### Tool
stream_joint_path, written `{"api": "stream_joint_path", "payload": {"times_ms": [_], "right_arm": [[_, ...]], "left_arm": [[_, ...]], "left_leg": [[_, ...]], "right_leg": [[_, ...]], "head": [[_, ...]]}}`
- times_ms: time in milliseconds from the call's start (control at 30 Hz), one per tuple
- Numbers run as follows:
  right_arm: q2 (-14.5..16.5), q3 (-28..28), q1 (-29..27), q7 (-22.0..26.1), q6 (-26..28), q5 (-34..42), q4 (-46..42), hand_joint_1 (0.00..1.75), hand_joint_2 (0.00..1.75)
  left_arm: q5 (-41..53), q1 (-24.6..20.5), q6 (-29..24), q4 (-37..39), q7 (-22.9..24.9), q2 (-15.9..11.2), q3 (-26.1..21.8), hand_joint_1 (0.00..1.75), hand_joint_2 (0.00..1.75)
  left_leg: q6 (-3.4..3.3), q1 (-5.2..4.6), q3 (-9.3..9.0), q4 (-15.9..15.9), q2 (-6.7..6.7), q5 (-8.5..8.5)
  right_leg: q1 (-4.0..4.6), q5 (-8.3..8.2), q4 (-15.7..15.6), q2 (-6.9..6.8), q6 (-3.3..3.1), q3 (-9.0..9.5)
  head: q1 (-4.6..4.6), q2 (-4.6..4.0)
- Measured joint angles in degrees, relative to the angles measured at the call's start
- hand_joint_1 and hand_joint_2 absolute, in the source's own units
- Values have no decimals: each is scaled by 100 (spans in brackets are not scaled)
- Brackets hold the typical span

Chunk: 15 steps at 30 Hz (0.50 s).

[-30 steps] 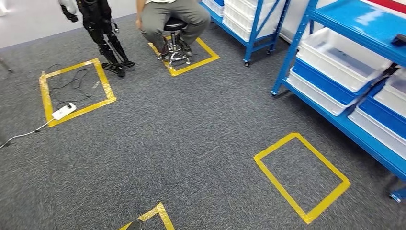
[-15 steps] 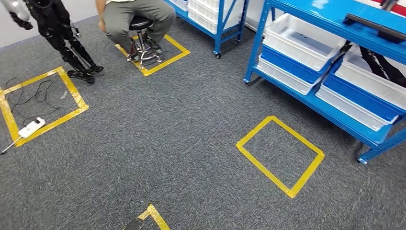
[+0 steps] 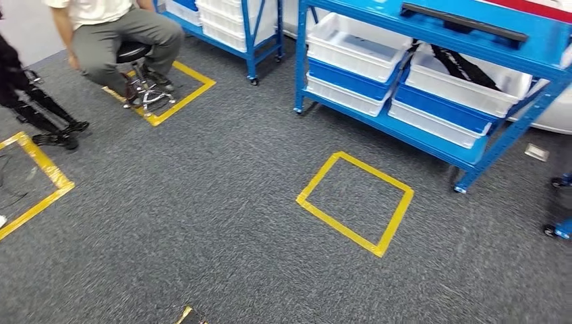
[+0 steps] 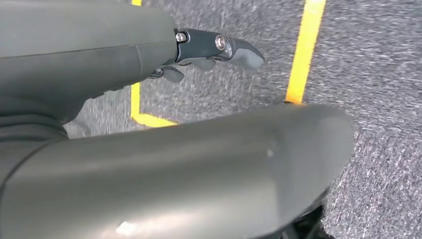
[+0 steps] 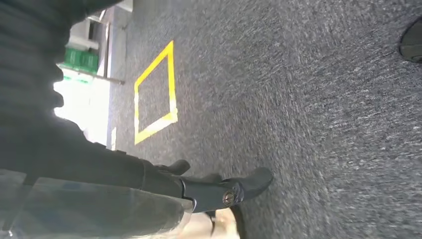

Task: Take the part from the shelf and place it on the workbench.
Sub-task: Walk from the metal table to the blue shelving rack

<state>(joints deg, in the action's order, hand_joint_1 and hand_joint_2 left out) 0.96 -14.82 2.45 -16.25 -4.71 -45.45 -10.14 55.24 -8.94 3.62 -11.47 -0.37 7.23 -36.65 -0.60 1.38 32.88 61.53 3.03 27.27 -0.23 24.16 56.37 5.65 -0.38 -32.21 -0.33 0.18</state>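
approach step, nothing picked yet. left robot hand (image 4: 209, 50) and right robot hand (image 5: 219, 191) hang over the carpet, fingers loosely apart, holding nothing. the part (image 3: 462, 21), probably the dark bar, lies atop the shelf (image 3: 432, 138). next: walk closer, into the yellow square (image 3: 355, 202).

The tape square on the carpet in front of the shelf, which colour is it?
The tape square is yellow, clearest in the head view.
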Motion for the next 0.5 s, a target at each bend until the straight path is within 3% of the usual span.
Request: {"api": "stream_joint_path", "payload": {"times_ms": [67,100,167,233,267,300,367,400,433,500], "right_arm": [[10,0,0,-7,-2,-5,0,0,175],[8,0,-7,-10,-2,-8,1,0,175],[2,-2,-21,-14,-3,-9,1,0,175],[-8,-9,-16,-14,-2,-3,1,0,175],[-9,-13,-9,-14,0,0,1,0,175],[-10,-21,-5,-14,2,3,0,0,175],[-14,-43,-15,-14,4,6,1,0,175],[-16,-54,-24,-14,4,7,1,0,175],[-19,-66,-31,-14,4,7,1,0,175],[-17,-84,-21,-14,3,5,0,0,175]], "left_arm": [[-1,-13,-1,1,1,-14,0,0,0],[-1,-20,0,2,1,-10,0,0,0],[6,-30,1,2,0,7,0,0,0],[16,-27,2,2,-4,20,0,0,0],[19,-24,4,2,-5,20,-1,0,0],[23,-20,9,2,-5,20,-1,0,0],[38,-17,19,2,-4,24,-1,0,0],[47,-17,25,2,-4,26,-1,0,0],[54,-17,28,2,-4,30,0,0,0],[61,-17,31,2,-3,30,0,0,0]], "left_leg": [[-69,-34,-118,-298,97,-70],[-89,-53,-118,-322,38,-87],[-151,-38,-160,-453,-102,-171],[-197,-10,-197,-581,-267,-247],[-205,-12,-191,-589,-334,-251],[-201,-15,-182,-588,-419,-250],[-177,-9,-168,-585,-577,-245],[-158,1,-166,-584,-650,-242],[-123,18,-173,-582,-717,-234],[-29,25,-204,-567,-837,-201]], "right_leg": [[3,-25,-1,111,46,-44],[7,-45,-18,161,79,-72],[26,-8,87,12,113,-187],[42,237,590,-316,91,-474],[28,387,910,-408,81,-640],[2,532,1281,-463,93,-829],[-61,611,1598,-506,183,-971],[-94,572,1551,-530,246,-932],[-127,445,1209,-595,322,-732],[-156,196,407,-893,421,-258]], "head": [[3,0],[-3,0],[3,1],[28,1],[39,0],[45,0],[43,0],[43,0],[43,0],[51,0]]}}
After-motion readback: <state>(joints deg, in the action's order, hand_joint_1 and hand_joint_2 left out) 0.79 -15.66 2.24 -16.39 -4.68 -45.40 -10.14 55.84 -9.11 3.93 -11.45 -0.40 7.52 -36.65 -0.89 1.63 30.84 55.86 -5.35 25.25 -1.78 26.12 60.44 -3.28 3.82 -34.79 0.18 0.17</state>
